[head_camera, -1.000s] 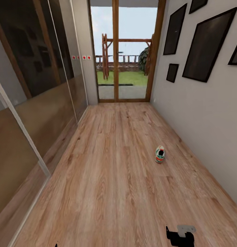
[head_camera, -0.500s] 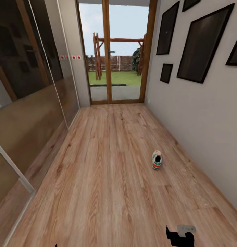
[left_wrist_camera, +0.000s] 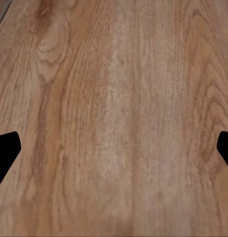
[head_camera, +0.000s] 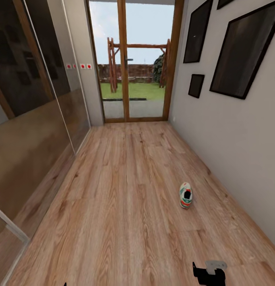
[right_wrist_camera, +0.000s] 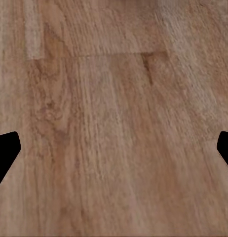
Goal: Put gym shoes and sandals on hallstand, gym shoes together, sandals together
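Along the left side of the corridor runs a tall wardrobe front of dark glossy sliding panels with pale metal frames (head_camera: 42, 119), reflecting the room. Beside it, at the far end, stands a wooden-framed glazed door (head_camera: 131, 63) looking out on grass and a timber fence. The light brown wood-plank corridor floor (head_camera: 113, 206) stretches from the door toward the camera. On it, right of centre and near the right wall though apart from it, lies one white lace-up gym shoe with green side stripes and an orange-red patch (head_camera: 186, 195), upright on its sole, lengthwise along the corridor. Further right, the pale wall carries several dark rectangular pictures in black frames (head_camera: 243, 51).

The left gripper (left_wrist_camera: 114, 150) hangs over bare planks, its two black fingertips (left_wrist_camera: 5, 150) spread wide at the frame's edges with nothing between them. The right gripper (right_wrist_camera: 114, 150) is likewise spread wide and empty above the floor, fingertips (right_wrist_camera: 5, 150) far apart.
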Tool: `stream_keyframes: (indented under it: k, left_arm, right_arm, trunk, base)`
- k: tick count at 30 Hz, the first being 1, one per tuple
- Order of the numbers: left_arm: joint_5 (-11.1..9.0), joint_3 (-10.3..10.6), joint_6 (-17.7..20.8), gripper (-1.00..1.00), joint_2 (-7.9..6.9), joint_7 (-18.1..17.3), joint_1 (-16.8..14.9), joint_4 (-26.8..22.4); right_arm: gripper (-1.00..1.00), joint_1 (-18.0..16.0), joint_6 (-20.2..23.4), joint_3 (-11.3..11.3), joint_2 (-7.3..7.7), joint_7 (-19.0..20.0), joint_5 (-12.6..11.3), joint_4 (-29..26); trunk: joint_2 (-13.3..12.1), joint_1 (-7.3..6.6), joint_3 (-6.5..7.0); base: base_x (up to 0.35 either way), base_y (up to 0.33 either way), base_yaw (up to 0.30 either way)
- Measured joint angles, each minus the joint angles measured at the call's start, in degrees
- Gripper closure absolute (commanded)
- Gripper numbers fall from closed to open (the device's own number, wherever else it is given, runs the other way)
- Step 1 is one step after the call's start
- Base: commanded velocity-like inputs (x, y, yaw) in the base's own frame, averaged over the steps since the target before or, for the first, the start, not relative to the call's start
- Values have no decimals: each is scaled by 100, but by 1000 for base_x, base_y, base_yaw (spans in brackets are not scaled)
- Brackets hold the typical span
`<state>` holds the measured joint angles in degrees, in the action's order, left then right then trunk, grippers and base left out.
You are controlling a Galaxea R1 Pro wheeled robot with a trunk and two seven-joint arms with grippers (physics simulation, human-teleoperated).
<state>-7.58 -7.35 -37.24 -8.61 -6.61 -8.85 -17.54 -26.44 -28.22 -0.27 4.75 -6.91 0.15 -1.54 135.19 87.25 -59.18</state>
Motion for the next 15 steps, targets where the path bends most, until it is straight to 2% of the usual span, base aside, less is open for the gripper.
stream_keyframes:
  k: [8,15]
  left_arm:
    - [0,1,-3,-100,0,0,-1,1]
    - [0,7,-11,-100,-1,0,-1,0]
  right_arm:
    - [-100,2,0,0,1,2,0,-1]
    - [-100,3,3,0,0,2,0,-3]
  trunk:
    - [0,0,0]
    - [0,1,13]
  base:
    - [339,6,-171]
    - [263,191,-256]
